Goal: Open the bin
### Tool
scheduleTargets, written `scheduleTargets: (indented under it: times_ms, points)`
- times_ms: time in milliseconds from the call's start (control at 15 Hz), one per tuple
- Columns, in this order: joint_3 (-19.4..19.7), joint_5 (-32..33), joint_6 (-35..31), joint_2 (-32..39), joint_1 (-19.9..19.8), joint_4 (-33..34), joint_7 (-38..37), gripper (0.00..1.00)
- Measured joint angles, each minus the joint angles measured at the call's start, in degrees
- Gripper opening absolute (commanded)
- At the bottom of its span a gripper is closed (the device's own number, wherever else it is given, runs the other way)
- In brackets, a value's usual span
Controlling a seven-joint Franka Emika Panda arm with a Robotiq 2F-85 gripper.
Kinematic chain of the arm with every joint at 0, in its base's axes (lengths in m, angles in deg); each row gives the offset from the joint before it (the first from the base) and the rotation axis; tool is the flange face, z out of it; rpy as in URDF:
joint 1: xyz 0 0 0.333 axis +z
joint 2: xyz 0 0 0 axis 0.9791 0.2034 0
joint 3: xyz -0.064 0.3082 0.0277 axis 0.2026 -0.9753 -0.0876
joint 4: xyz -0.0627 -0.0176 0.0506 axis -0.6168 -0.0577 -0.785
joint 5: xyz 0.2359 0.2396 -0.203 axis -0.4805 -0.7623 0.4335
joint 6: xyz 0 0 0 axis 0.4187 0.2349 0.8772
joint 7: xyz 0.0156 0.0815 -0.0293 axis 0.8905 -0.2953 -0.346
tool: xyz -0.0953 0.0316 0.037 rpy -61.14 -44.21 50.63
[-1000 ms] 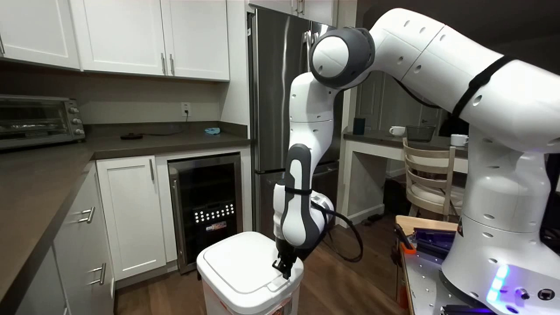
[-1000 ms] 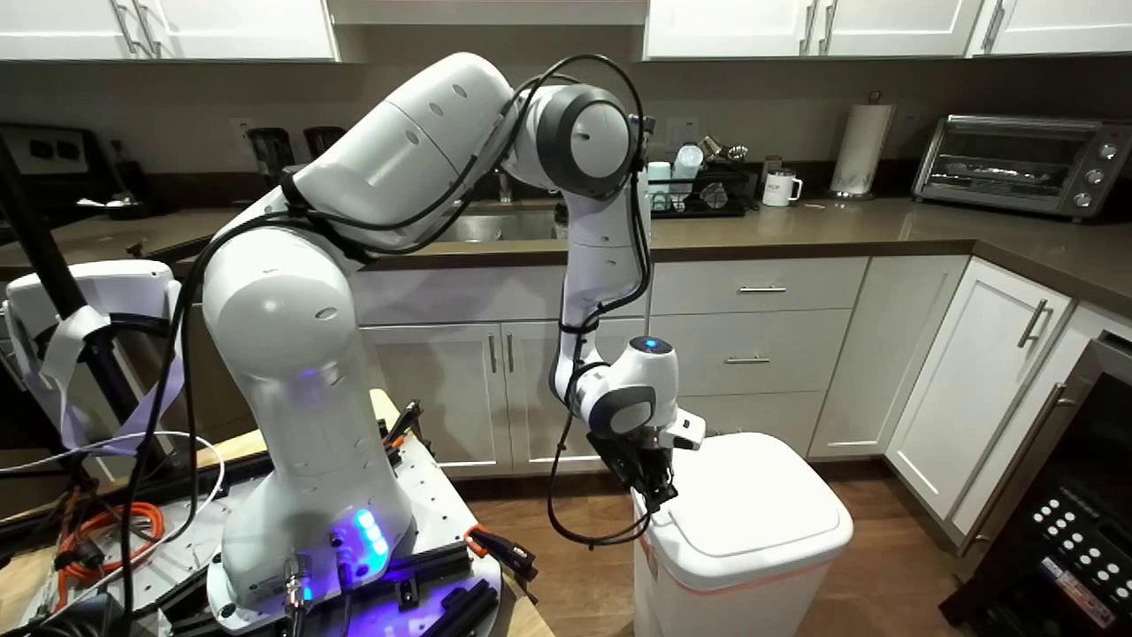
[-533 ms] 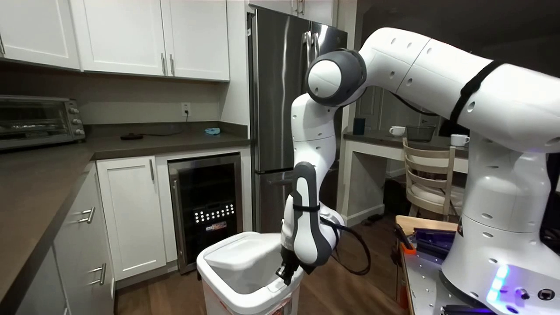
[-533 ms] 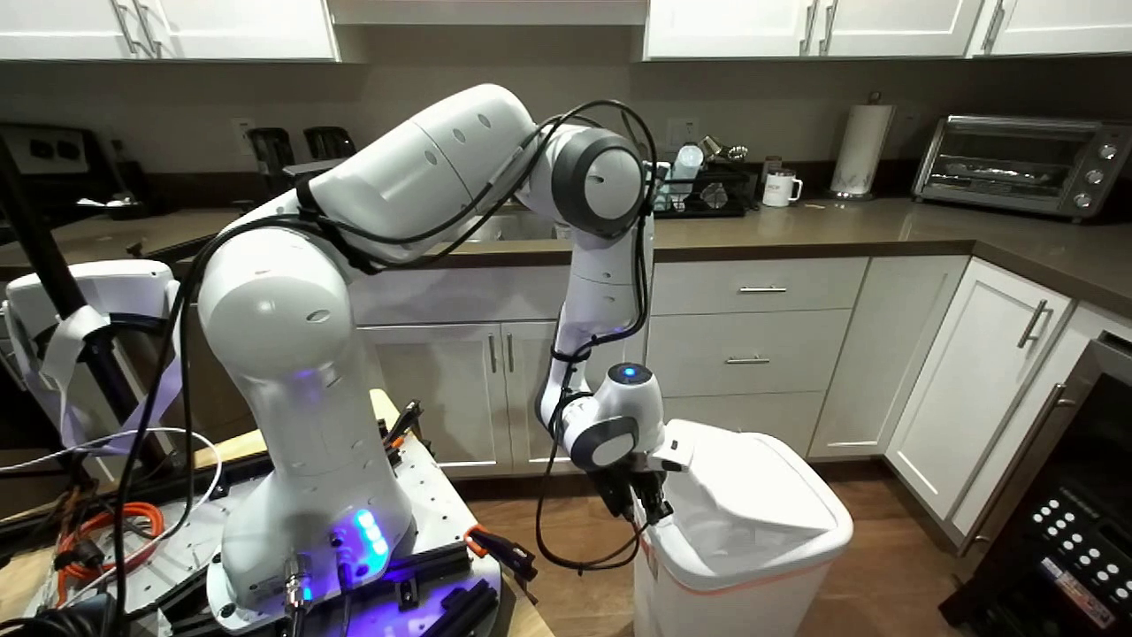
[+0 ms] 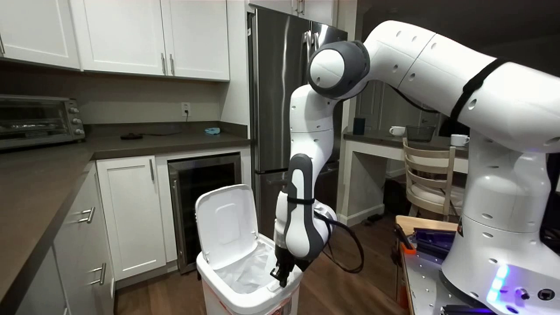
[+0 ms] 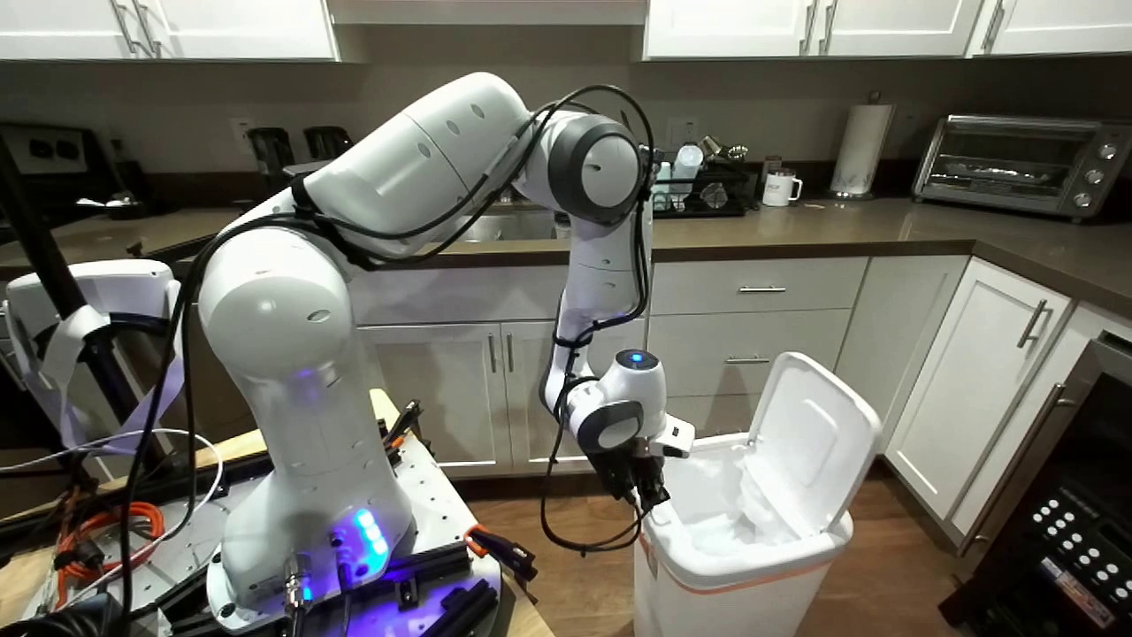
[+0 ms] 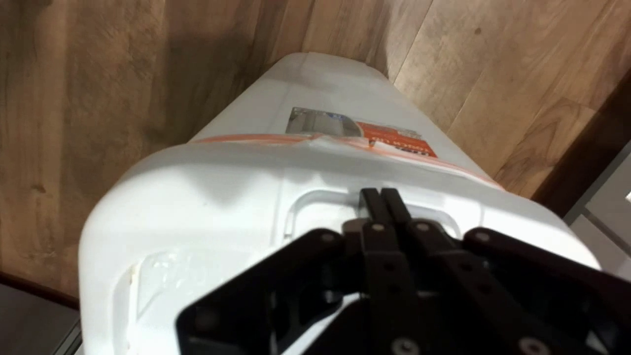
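The Franka Emika Panda arm [image 6: 416, 164] is arching up from its base [image 6: 309, 513] to a bent elbow [image 6: 601, 168], its forearm [image 6: 603, 265] hanging steeply down to the wrist [image 6: 632, 389]. Below, the Robotiq gripper [image 7: 379, 194] is pointing downward, its two fingers [image 7: 374, 207] lying together side by side.

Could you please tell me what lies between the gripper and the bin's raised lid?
In both exterior views, the bin's open mouth lies between the gripper and the raised lid.
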Motion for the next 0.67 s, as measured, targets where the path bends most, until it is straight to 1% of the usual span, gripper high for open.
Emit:
scheduleTargets:
  times_ms: [67, 133, 200, 467, 667]
  points:
    - [-0.54, 0.05, 4.06, -1.5, 0.11, 0.01, 0.08, 0.12]
    - [-1.17, 0.08, 8.58, -3.13, 0.1, 0.01, 0.25, 0.3]
    - [-1.81, 0.08, 13.72, -4.93, 0.1, 0.01, 0.33, 0.35]
    - [-3.16, 0.05, 32.78, -11.17, 0.34, 0.78, 0.37, 0.61]
    - [-3.06, 0.03, 42.91, -15.19, 1.42, 2.1, 0.37, 0.8]
